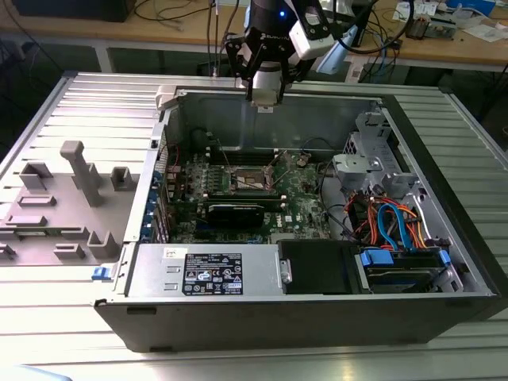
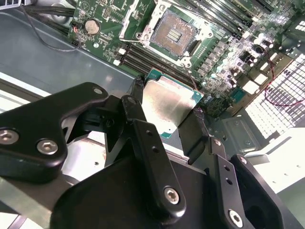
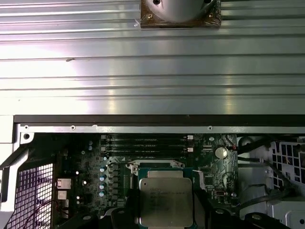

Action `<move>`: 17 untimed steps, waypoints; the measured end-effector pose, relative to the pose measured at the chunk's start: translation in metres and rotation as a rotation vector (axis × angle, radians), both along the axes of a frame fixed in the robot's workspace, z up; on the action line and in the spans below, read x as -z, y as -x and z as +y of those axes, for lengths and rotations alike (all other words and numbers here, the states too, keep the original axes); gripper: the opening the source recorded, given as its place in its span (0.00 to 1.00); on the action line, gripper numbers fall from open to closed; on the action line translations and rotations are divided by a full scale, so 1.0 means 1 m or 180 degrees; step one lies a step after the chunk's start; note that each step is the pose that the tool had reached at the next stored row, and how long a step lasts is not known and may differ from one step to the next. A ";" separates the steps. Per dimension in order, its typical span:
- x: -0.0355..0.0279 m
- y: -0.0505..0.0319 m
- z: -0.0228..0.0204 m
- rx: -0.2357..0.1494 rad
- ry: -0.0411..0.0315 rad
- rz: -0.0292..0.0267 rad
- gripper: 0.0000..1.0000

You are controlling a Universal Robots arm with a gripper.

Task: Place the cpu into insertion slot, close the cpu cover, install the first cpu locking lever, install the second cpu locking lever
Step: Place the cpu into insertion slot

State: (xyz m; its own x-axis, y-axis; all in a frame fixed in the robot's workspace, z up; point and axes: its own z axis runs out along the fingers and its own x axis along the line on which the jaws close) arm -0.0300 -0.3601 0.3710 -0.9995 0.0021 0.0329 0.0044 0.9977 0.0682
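Gripping the cpu (image 2: pixel 171 102) by two opposite edges, the end effector (image 1: pixel 264 86) is hovering over the far wall of the open computer case (image 1: pixel 317 98). Its black fingers (image 2: pixel 191 136) are pressing only on the chip's green border, apparently so that the silver top and the underside are not being touched. The chip is being held flat, which looks meant to keep it square to the socket.

The insertion slot (image 2: pixel 175 32) is lying bare in the green motherboard (image 1: pixel 305 202), lower than the chip and well apart from it. Its brownish contact field is facing up and holding nothing. At the slot's edge toward the exterior view's right, a thin metal piece is standing tilted up. It is probably the cpu cover (image 1: pixel 279 163) folded back to leave the socket free, though that is hard to make out.

Inside the case, a long black card (image 1: pixel 238 211) is sitting just on the near side of the slot. A labelled power supply (image 1: pixel 206 271) is filling the near corner on the exterior view's left, and blue and orange cables (image 1: pixel 397 226) are bunching on the exterior view's right. The case is resting on a ribbed metal surface (image 1: pixel 63 317), beside a grey fixture (image 1: pixel 75 171).
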 end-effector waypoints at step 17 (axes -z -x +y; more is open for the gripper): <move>0.0027 0.0000 0.0000 0.0000 0.0002 0.0000 0.54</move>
